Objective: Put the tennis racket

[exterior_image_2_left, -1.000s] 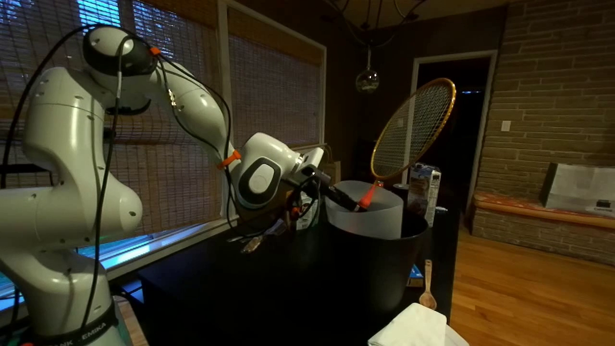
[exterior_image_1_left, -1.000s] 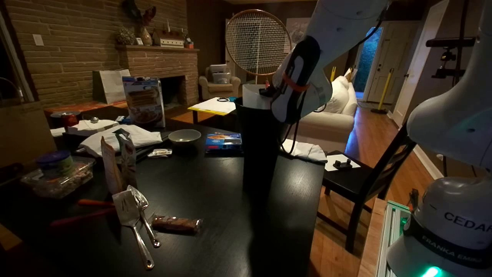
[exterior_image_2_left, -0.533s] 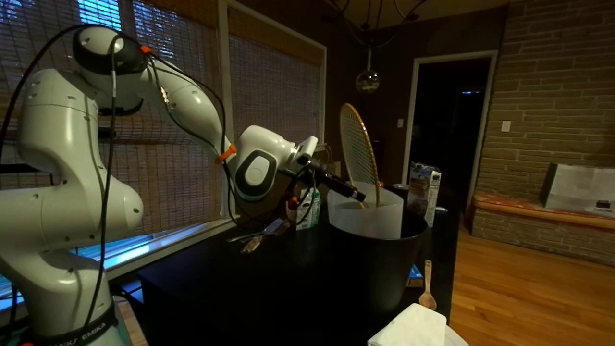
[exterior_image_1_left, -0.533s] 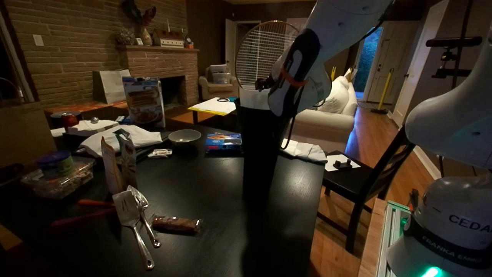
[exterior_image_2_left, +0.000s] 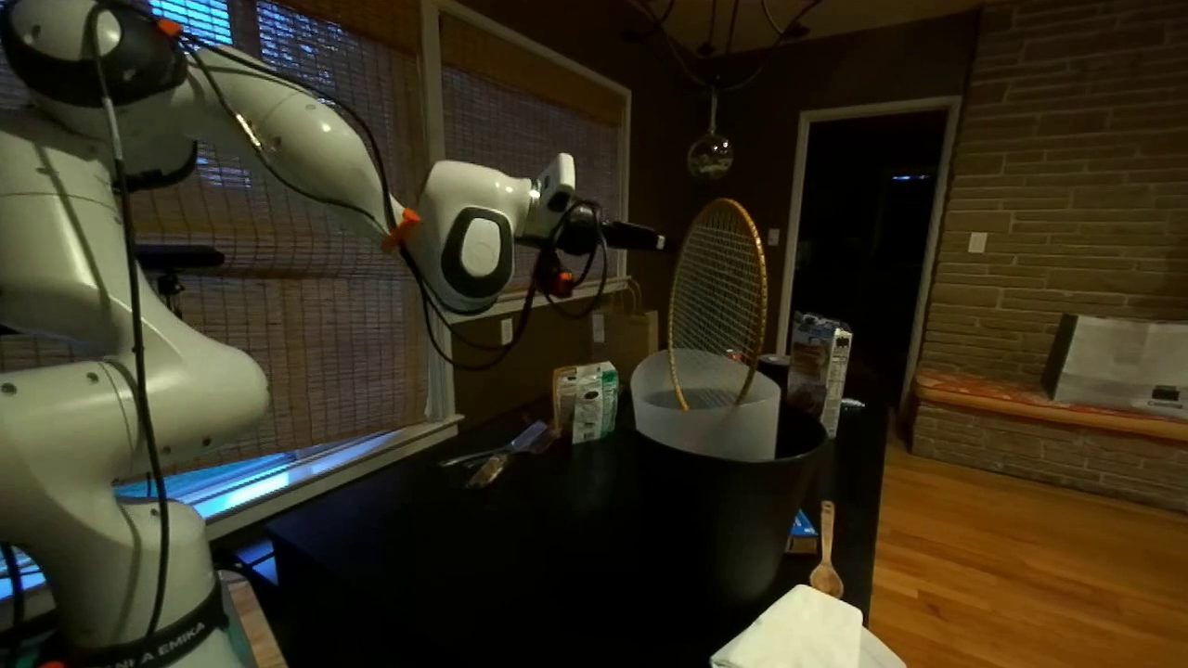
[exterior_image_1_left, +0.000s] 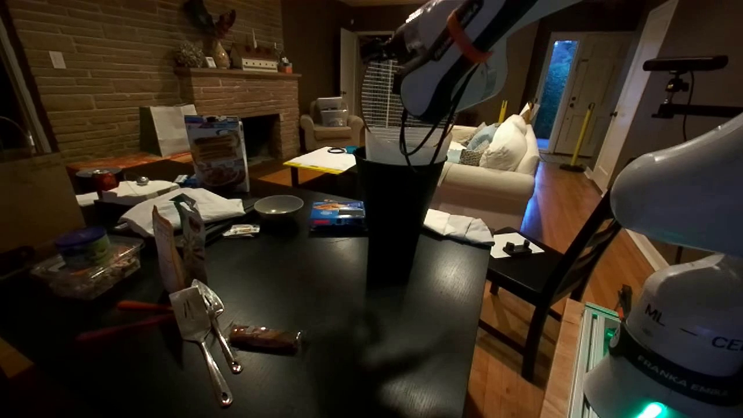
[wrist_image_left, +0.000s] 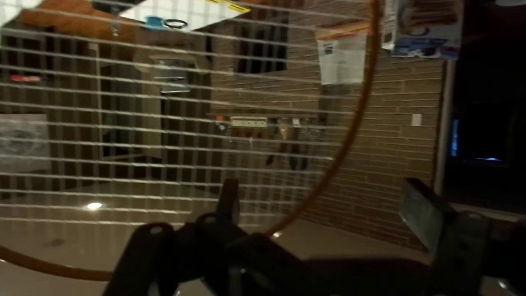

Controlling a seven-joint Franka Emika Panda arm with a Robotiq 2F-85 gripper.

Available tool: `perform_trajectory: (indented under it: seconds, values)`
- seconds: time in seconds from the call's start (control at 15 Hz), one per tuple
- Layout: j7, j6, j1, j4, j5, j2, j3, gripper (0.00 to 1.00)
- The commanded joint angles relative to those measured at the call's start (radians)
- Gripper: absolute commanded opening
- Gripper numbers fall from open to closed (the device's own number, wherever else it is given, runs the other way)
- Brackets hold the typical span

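Tennis racket (exterior_image_2_left: 719, 297): standing in the tall black bin (exterior_image_2_left: 733, 529), hoop up, handle end down where I can't see it.
Long axis: near upright, the top of the hoop leaning a touch away from the gripper (wrist_image_left: 326, 201).
Mesh: turned partly edge-on in an exterior view, so the oval looks narrow; broad across the wrist view.
Cloudy white sheet (exterior_image_2_left: 705, 431): curled inside the bin and rising above its rim, around the lowest part of the hoop.
Fingers (wrist_image_left: 421, 211): wide apart, level with the upper hoop and just beside it, a gap showing in an exterior view.
Arm (exterior_image_1_left: 438, 75): its wrist cuts across the hoop in an exterior view and hides much of the mesh; black cables (exterior_image_1_left: 402, 142) dangle in front of the sheet.
Near the bin: a blue box (exterior_image_1_left: 338, 215), a bowl (exterior_image_1_left: 278, 206), a white cloth (exterior_image_1_left: 458, 226) at the edge of the black table (exterior_image_1_left: 331, 290), a wooden spoon (exterior_image_2_left: 826, 557).
Well apart from it: a metal spatula (exterior_image_1_left: 190, 316) overlapping a second metal utensil (exterior_image_1_left: 212, 299), a wrapped bar (exterior_image_1_left: 266, 338) just beside them, upright packaging (exterior_image_2_left: 594, 404) close by.
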Motion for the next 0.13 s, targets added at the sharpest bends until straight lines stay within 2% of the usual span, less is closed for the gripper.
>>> perform_trajectory:
  seconds: [0.0,0.07]
  values:
    - [-0.002,0.022,0.275,-0.006,-0.183,0.074,-0.215,1.0]
    - [0.001,0.0,0.153,0.0,-0.1,0.028,-0.116,1.0]
